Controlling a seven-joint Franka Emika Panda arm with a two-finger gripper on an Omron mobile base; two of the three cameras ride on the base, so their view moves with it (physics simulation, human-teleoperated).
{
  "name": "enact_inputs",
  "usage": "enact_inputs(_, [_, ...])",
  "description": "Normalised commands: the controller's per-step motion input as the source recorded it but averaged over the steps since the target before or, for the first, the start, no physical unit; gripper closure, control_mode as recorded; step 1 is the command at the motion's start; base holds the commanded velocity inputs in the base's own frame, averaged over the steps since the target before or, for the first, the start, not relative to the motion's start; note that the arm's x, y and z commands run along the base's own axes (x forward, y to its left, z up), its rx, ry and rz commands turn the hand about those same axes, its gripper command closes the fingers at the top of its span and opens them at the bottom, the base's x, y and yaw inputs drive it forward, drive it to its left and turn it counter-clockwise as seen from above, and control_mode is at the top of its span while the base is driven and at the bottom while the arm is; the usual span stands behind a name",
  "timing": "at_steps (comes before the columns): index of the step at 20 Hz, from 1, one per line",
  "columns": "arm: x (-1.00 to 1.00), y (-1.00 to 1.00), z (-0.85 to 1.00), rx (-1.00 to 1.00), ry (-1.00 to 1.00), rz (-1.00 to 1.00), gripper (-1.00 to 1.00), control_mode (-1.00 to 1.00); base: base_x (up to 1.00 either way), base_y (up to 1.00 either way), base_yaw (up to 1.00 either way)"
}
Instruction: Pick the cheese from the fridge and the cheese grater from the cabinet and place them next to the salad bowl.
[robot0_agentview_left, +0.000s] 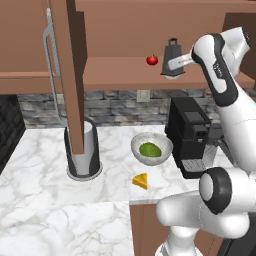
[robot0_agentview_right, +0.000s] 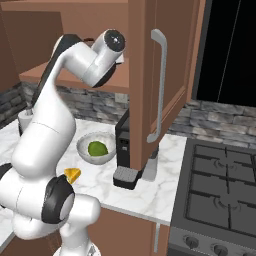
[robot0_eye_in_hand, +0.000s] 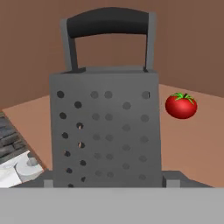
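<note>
Cabinet (robot0_agentview_left: 65, 75) door stands swung open, long silver bar handle (robot0_agentview_left: 50, 55) on its edge; same door seen from the other side in the right base view (robot0_agentview_right: 150, 75)

Cheese grater (robot0_agentview_left: 172, 55) upright on the cabinet shelf, loop handle on top. Small red tomato (robot0_agentview_left: 152, 60) on the same shelf, just beside it and not touching. In the hand view the grater (robot0_eye_in_hand: 105, 131) sits square ahead and very close, tomato (robot0_eye_in_hand: 181, 105) off to its right

Gripper (robot0_agentview_left: 172, 64) is raised to shelf height, right at the grater's lower body. Fingertips barely visible at the bottom of the hand view; cannot tell whether they are apart or pressed on the grater

Cheese (robot0_agentview_left: 141, 181), a yellow-orange wedge, lies on the marble counter (robot0_agentview_left: 45, 150) near the front edge, just in front of the salad bowl (robot0_agentview_left: 151, 148), a small gap between them. Bowl holds a green leafy lump. Black coffee machine (robot0_agentview_left: 192, 137) stands immediately right of the bowl; tall grey cylinder (robot0_agentview_left: 85, 150) to the left, partly behind the open door

Right base view: cheese (robot0_agentview_right: 73, 174) and bowl (robot0_agentview_right: 96, 148) beside the arm; stovetop (robot0_agentview_right: 220, 180) at right
</note>
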Motion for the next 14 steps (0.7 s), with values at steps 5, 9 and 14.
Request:
enact_inputs(5, [-0.61,0.03,0.0,0.04,0.0,-0.02,1.0,-1.0,0.0,0.0,0.0])
enact_inputs(9, [-0.65,0.01,0.0,0.06,0.0,-0.01,1.0,-1.0,0.0,0.0,0.0])
enact_inputs(14, [-0.61,0.03,-0.01,0.04,0.0,-0.01,1.0,-1.0,0.0,0.0,0.0])
